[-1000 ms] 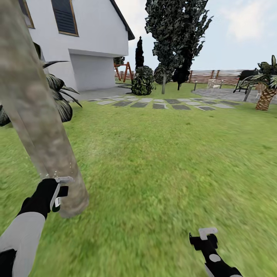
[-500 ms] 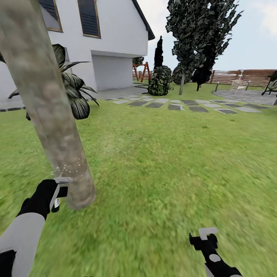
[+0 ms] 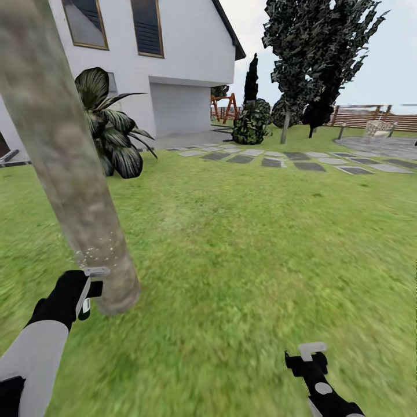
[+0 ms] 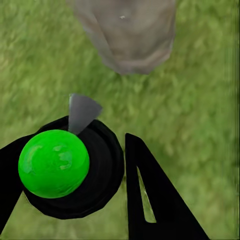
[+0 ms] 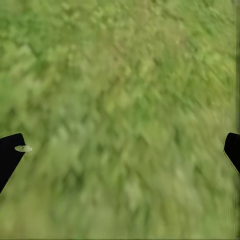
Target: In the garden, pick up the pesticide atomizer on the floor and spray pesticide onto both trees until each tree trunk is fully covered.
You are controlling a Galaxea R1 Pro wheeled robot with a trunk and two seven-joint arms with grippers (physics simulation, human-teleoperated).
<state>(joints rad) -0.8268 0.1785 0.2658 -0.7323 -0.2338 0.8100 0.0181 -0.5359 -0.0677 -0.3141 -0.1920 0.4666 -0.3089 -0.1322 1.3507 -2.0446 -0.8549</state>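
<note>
Spraying the near tree trunk (image 3: 69, 174) is the step in hand, and you have it set up closely. In the head view the trunk leans up the left side of the frame, its foot at the lower left, and your left gripper (image 3: 87, 289) sits just beside that foot. Its jaws are clamped on the pesticide atomizer (image 4: 55, 162), the green ball in its black collar at the lower left of the left wrist view, with the grey nozzle pointing at the trunk's base at the top of that frame. Fine white specks show on the bark just above the gripper, so only the lowest band looks wetted.

To do this well, hold the nozzle aimed square at the bark and work upward in slow, overlapping passes, then go round the trunk so the far side gets its share. Don't close in further; the gripper could knock the trunk.

Your right gripper (image 3: 313, 353), at the lower right of the head view, hangs over bare lawn (image 3: 260, 231) with jaws apart and nothing between them. Keep it tucked there.

The second tree (image 3: 318, 52) stands well apart, upper right, for later.
</note>
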